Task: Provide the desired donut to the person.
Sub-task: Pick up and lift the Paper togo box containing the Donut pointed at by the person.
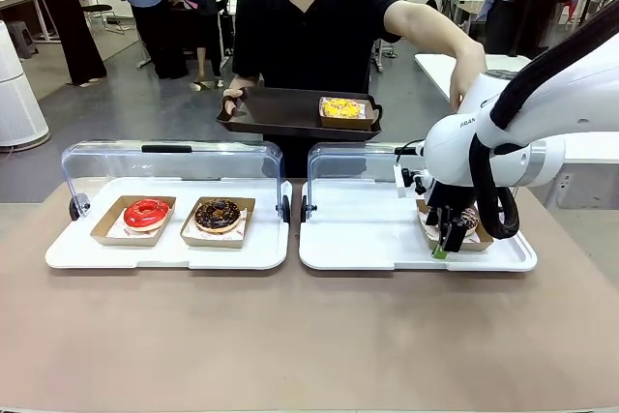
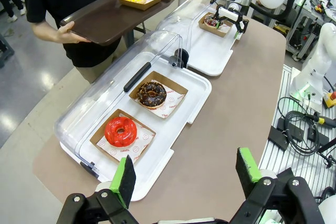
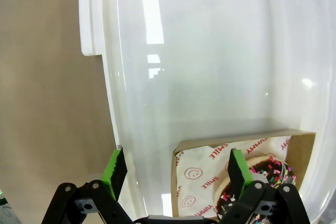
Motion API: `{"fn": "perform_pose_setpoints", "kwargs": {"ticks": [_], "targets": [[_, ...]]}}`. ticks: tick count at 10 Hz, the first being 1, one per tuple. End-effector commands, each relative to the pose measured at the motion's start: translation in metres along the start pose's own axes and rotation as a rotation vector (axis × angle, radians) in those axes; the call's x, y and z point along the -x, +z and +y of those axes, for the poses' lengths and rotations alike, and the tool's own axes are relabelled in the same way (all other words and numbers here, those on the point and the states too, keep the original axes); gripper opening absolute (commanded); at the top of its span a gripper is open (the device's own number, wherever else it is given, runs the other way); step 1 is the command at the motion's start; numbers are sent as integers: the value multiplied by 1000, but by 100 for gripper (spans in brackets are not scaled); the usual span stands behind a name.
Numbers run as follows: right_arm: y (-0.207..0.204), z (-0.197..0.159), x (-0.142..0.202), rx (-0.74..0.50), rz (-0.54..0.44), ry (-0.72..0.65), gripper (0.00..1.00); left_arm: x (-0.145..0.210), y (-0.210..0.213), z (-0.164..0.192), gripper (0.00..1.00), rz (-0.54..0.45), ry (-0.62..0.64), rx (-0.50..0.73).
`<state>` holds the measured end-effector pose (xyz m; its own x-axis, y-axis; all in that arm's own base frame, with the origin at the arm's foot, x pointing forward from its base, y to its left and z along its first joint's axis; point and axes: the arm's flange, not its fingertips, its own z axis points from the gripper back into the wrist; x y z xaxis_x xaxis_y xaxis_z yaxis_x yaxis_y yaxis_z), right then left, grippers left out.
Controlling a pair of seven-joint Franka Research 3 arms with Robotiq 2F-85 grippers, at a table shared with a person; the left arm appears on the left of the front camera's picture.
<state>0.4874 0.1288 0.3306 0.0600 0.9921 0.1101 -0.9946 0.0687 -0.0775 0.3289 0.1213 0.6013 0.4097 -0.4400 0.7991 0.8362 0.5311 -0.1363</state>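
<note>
The person (image 1: pixel 309 26) stands across the table, one hand holding a brown serving tray (image 1: pixel 280 113) that carries a boxed yellow donut (image 1: pixel 340 108). The other hand (image 1: pixel 467 79) reaches down toward the right white tray (image 1: pixel 368 239). There a chocolate donut with coloured sprinkles (image 3: pixel 262 174) lies in a cardboard box (image 3: pixel 236 148). My right gripper (image 1: pixel 443 242) hangs open just above that box, with the box's near wall between its pads (image 3: pixel 116 167). Over the table's near edge my left gripper (image 2: pixel 186 174) stands open and holds nothing.
The left white tray (image 1: pixel 77 253) holds a boxed red donut (image 1: pixel 146 213) and a boxed chocolate donut (image 1: pixel 218 216). Clear lids (image 1: pixel 164 162) stand open behind both trays. Bare brown tabletop (image 1: pixel 309 336) lies in front. Bystanders and other tables are farther back.
</note>
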Motion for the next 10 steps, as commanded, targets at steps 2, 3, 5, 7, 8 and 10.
{"fn": "perform_pose_setpoints", "kwargs": {"ticks": [2,3,5,7,8,10], "targets": [[-6,-10,-1,21,7,9,100,-1,0,-1,100,-7,0,6],[-7,-12,-1,19,9,7,100,-1,0,-1,100,-7,0,6],[-10,-14,2,9,17,1,100,-1,0,-1,100,-7,0,6],[-12,-13,4,-1,23,-1,100,-1,0,-1,100,-7,0,6],[-13,-13,5,-11,26,-3,100,-1,0,-1,100,-7,0,6],[-13,-12,6,-17,25,-1,100,-1,0,-1,100,-7,0,6]]}}
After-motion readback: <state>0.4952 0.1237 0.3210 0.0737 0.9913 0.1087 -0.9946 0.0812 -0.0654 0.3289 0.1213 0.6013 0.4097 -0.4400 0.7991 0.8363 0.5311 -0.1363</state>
